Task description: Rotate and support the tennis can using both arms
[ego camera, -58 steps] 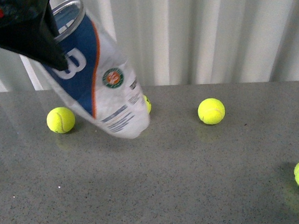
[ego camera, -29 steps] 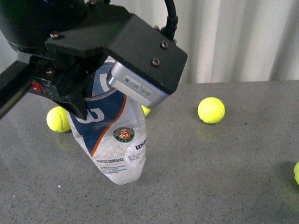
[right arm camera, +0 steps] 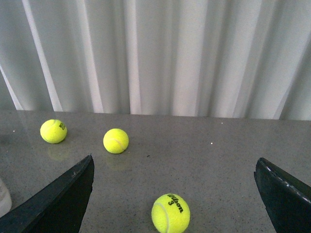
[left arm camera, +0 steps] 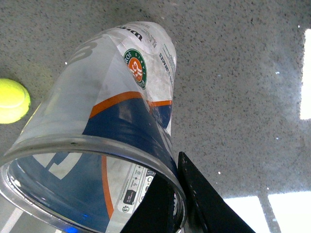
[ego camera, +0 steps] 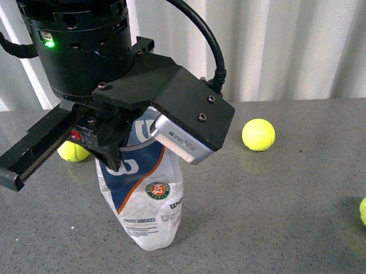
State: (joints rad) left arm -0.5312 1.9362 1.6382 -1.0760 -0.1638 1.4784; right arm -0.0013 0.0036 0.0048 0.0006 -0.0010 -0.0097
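Pinching the wall at the open mouth, your left gripper [ego camera: 114,152] is holding the tennis can [ego camera: 147,204] near its top. In the left wrist view one black finger [left arm camera: 206,206] is sitting outside the silver rim [left arm camera: 73,145] and the other inside, closed down to the thickness of the plastic. The can is hanging almost upright with a slight lean, closed end down at the grey table [ego camera: 273,219]. You cannot tell from these views whether the base is touching.

Your right gripper [right arm camera: 174,159] is spread wide and carrying nothing, well off to the side. It is facing three loose tennis balls [right arm camera: 116,141].

A rim pinch like this is giving you little control of the long body, so judge it as likely to swing or slip if you turn fast. You should be:
- turning the left wrist slowly, watching the label for slip
- bringing the right arm in low, toward the lower half of the can
- steering clear of the balls while approaching
- closing gently, since thin clear plastic is likely to buckle
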